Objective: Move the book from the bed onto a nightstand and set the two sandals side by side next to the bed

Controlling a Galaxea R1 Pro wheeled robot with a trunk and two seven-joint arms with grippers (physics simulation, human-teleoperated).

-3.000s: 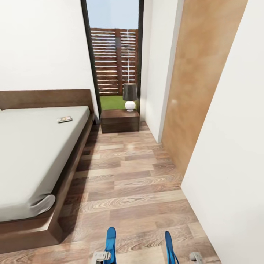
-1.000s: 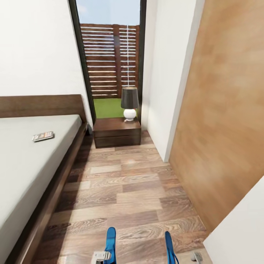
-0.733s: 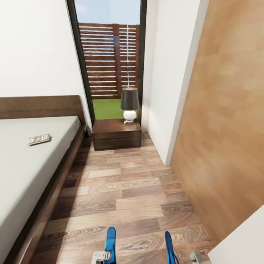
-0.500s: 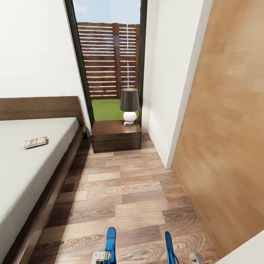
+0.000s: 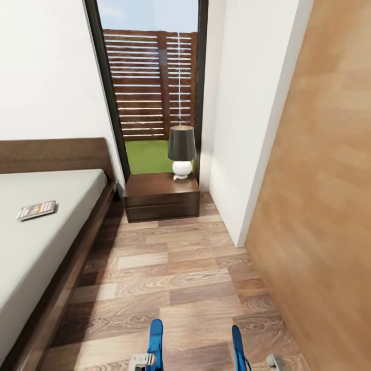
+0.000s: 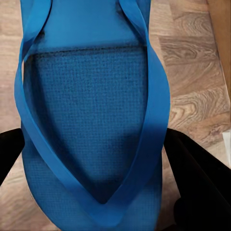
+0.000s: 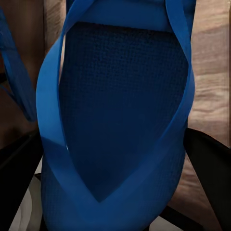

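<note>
Wood-plank floor (image 5: pixel 170 273) – matt, grainy, sandal (image 6: pixel 91 120) – textured blue footbed

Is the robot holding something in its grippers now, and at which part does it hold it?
Each gripper holds one blue sandal: the left sandal sits between the left gripper's dark fingers, the right sandal between the right gripper's. Both seem gripped at the sole's edges near one end.

A lamp (image 5: pixel 182 152) stands at twelve o'clock; behind it, grass (image 5: pixel 147 156) and a slatted fence (image 5: pixel 149 82); wood panel (image 5: pixel 319 170) at three o'clock.
</note>
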